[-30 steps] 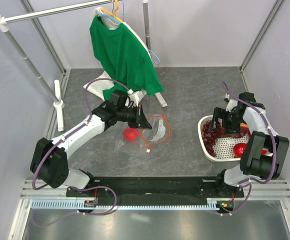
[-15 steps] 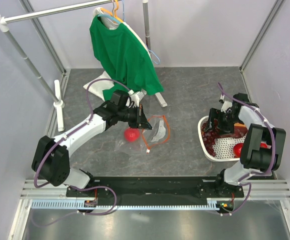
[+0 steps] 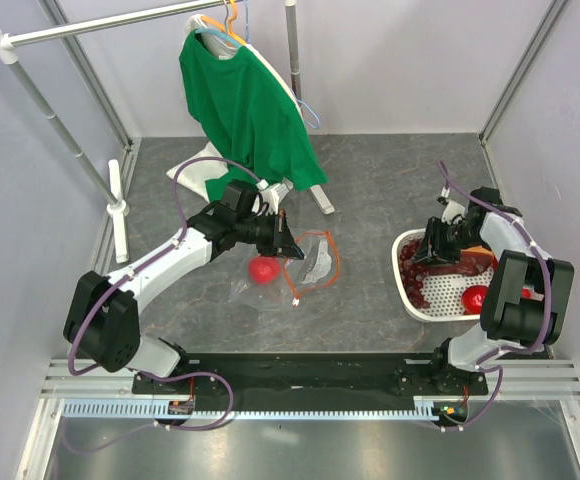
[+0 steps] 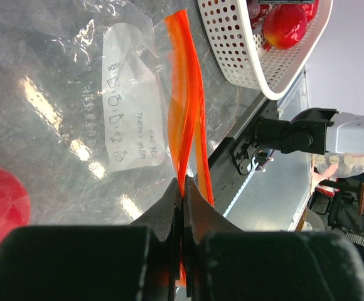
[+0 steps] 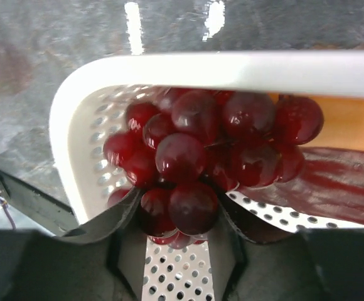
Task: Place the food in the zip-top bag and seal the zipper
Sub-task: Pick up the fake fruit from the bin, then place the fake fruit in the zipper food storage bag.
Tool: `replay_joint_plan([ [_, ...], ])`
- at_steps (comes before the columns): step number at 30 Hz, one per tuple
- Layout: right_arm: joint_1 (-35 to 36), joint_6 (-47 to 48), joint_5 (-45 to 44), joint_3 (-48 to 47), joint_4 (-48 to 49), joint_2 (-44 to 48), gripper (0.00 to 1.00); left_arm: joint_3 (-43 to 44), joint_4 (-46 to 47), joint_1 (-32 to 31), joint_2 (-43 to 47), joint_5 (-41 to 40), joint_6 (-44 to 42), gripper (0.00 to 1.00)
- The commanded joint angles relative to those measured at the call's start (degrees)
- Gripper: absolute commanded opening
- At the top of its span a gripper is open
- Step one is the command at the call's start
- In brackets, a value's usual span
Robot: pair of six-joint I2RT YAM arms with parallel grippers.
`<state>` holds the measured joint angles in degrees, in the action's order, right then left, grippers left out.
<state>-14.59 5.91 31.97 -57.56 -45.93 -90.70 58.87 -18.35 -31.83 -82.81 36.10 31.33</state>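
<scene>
Zip-top bag (image 3: 308,262) lies in the middle of the table (image 3: 370,190), open room all round. I have the left claw (image 4: 182,195) pinched tight on its zipper (image 4: 185,125). Right claw (image 5: 179,208), half-closed, grips the grape bunch (image 5: 194,144) in the basket (image 5: 232,63) by the table's right edge.

A green T-shirt (image 3: 245,105) hangs from a white rail (image 3: 100,22) at the back of the grey tabletop (image 3: 370,180). A white cloth (image 3: 200,175) lies just beside it. At the right sits a white perforated basket (image 5: 232,66).
</scene>
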Motion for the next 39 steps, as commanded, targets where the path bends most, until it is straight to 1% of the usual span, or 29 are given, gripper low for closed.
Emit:
replay_joint_plan([
  [1,-1.1,0.9,5.1,-1.3,-1.9,3.6,0.39,1.8,0.0,0.4,0.6,0.2,-2.2,0.02],
  [3,-1.6,2.1,5.3,-1.9,-2.8,4.4,0.35,1.9,0.0,0.5,0.6,0.3,-2.2,0.02],
  [12,-2.5,5.9,7.1,-6.7,-8.9,9.0,0.28,1.8,-0.1,0.4,0.9,0.2,-2.4,0.02],
  [16,-2.5,7.8,7.7,-9.0,-11.9,10.2,0.27,1.9,-0.1,0.5,0.9,0.2,-2.6,0.02],
  [22,-2.5,9.1,10.9,-13.4,-15.5,14.1,0.28,1.9,-0.3,0.4,0.6,0.3,-2.6,0.02],
  [26,-2.5,8.0,14.1,-16.6,-16.6,17.2,0.28,1.9,-0.5,0.5,0.6,0.4,-2.7,0.02],
  [27,-2.5,7.5,16.0,-17.2,-16.7,17.7,0.27,1.7,-0.5,0.5,0.6,0.4,-2.7,0.02],
  [30,-2.5,4.9,18.8,-19.9,-16.3,18.9,0.28,1.9,-0.4,0.5,0.5,0.7,-2.3,0.02],
  [33,-0.4,-0.6,21.5,-21.8,-12.7,19.1,0.27,2.3,-0.5,0.5,0.4,1.3,-1.9,0.02],
  [34,1.8,-3.0,21.7,-22.1,-11.0,19.2,0.27,2.5,-0.5,0.5,0.5,1.3,-1.7,0.02],
  [36,4.6,-11.0,21.6,-21.6,-3.1,20.2,0.27,2.7,-0.5,0.6,0.5,1.7,-1.4,0.02],
  [37,8.1,-13.7,21.0,-20.7,0.3,20.6,0.27,2.8,-0.5,0.7,0.6,2.0,-1.3,0.02],
  [38,9.9,-19.0,20.2,-20.1,7.3,21.3,0.28,2.8,-0.3,1.0,0.5,2.6,-0.6,0.02],
  [39,11.8,-21.2,19.7,-19.8,10.4,21.3,0.28,2.8,-0.2,1.2,0.5,3.0,-0.3,0.02],
])
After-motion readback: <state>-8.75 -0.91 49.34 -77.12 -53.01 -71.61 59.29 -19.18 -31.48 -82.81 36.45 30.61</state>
